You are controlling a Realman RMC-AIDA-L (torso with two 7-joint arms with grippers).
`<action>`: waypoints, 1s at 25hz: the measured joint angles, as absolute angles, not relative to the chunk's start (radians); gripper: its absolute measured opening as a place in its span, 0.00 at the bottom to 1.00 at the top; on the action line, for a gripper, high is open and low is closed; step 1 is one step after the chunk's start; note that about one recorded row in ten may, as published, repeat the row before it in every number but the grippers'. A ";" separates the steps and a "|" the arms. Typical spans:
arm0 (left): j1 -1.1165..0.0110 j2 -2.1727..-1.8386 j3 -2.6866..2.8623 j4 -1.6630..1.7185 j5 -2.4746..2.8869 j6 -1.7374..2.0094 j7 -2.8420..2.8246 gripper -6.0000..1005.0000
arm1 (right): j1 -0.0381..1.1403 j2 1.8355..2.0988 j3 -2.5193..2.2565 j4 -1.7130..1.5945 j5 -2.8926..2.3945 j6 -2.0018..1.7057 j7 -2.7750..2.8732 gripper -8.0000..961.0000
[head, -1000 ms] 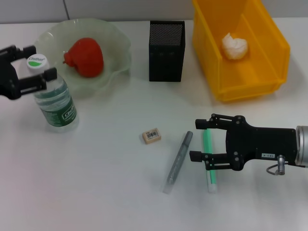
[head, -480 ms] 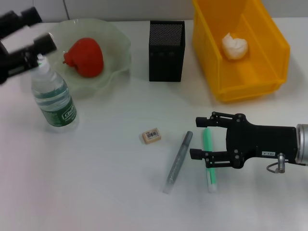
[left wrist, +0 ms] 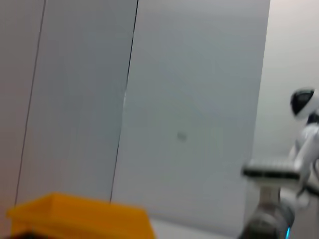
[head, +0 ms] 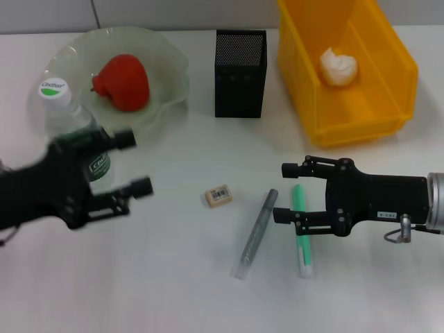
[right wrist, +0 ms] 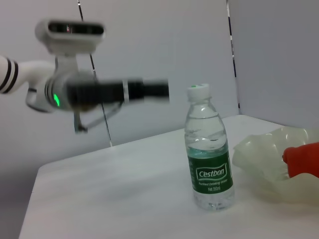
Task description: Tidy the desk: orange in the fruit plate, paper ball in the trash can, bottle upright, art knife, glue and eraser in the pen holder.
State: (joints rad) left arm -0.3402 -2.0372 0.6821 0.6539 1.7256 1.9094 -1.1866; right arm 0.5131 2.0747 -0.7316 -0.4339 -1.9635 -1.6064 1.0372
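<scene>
Left gripper (head: 128, 163) has let go of the water bottle (head: 75, 132), swung toward the eraser (head: 218, 195), jaws open and empty. Bottle upright beside the fruit plate (head: 170, 69): step done. Right gripper (head: 290, 192) open above the green glue stick (head: 300, 229). Left arm motion-blurred; it hides the bottle's base.

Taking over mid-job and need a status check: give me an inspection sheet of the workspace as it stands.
Surface: white desk, bare between items.
Job's things: bottle upright beside plate; red fruit in plate; paper ball in yellow bin; eraser, grey pen-like tool and green stick lying on desk; black holder upright, contents unseen.
Clutter: nothing seen.
Grippers: left gripper open, empty, in front of bottle; right gripper open, above green stick.
Cables: short cable at right gripper's wrist.
Surroundings: grey wall panels.
</scene>
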 joint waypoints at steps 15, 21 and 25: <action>-0.353 -2.063 0.693 0.454 1.938 1.673 -0.937 0.78 | 0.536 2.070 -0.732 -0.469 -1.963 -1.609 1.125 0.83; -0.352 -2.064 0.692 0.440 1.935 1.674 -0.933 0.78 | 0.579 2.073 -0.741 -0.517 -1.982 -1.599 1.218 0.82; -0.354 -2.064 0.691 0.438 1.934 1.673 -0.933 0.78 | 0.612 2.071 -0.743 -0.537 -2.018 -1.599 1.266 0.82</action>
